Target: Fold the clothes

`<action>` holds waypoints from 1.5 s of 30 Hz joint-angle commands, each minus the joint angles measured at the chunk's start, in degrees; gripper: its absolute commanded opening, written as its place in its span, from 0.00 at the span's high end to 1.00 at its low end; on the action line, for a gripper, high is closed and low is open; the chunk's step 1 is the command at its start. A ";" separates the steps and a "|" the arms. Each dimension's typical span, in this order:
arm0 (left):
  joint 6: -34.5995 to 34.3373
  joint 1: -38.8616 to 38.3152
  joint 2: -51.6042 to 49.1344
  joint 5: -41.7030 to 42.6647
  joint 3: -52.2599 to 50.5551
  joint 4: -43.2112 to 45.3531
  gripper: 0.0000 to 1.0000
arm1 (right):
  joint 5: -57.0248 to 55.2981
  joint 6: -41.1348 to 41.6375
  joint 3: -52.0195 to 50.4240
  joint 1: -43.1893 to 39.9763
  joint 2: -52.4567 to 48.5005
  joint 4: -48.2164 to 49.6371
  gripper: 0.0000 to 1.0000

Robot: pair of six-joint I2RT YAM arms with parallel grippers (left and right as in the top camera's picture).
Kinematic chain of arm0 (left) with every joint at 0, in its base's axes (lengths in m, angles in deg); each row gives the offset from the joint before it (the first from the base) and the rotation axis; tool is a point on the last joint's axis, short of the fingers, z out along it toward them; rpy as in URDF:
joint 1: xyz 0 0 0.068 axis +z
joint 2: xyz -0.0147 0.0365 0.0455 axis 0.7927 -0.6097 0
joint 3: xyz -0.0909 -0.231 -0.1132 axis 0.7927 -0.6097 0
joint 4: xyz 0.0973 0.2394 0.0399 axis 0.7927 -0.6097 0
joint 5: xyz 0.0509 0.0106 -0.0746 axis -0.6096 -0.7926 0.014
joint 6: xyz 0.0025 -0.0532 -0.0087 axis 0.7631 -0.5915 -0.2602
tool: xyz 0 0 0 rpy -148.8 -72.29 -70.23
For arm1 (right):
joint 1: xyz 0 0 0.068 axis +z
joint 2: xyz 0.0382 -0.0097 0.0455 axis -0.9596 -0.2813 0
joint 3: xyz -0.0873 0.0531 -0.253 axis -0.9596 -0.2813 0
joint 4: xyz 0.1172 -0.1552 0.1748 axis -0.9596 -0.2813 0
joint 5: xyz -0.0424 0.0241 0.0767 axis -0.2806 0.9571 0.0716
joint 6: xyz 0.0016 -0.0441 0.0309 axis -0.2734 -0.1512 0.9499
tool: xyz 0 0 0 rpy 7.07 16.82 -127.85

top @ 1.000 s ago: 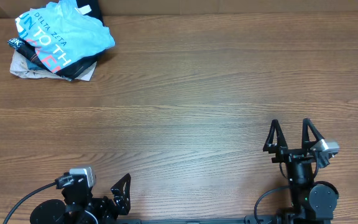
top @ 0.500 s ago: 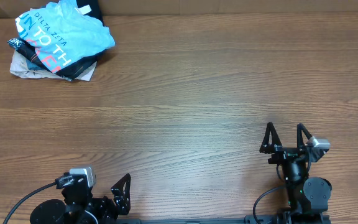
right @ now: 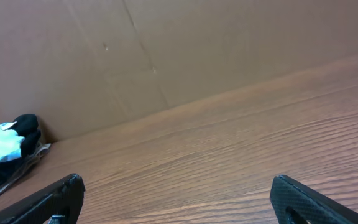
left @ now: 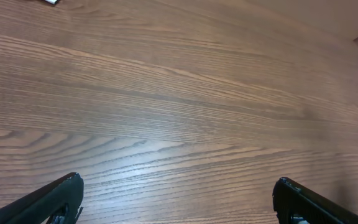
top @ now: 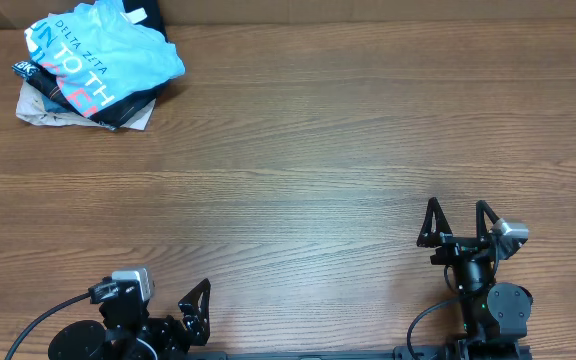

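Right end effector (top: 457,212): released, jaws spread wide, nothing between them, nothing gripped. Bare worktop (top: 318,160) directly ahead of it. Left end effector (top: 196,298): likewise fully spread and empty, raised above the worktop's near edge. Far ahead and to the left of both, at the far corner: sky-blue T-shirt (top: 103,50), crumpled, lettered side up, lying atop a pile of dark garments (top: 118,112). Well apart from either end effector. Not folded.
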 commanded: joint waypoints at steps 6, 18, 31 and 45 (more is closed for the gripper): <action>-0.79 0.22 0.17 -0.37 -0.11 0.02 0.00 | -0.39 -0.24 -0.57 0.39 0.68 0.31 0.00; -0.79 0.22 0.17 -0.37 -0.11 0.00 0.00 | -0.39 -0.24 -0.57 0.39 0.68 0.33 0.00; -0.76 0.22 0.17 -0.46 -0.11 -0.02 0.00 | -0.39 -0.24 -0.57 0.39 0.68 0.33 0.00; 8.87 -8.74 0.33 -1.31 -8.50 35.39 0.00 | -0.39 -0.24 -0.57 0.39 0.68 0.31 0.00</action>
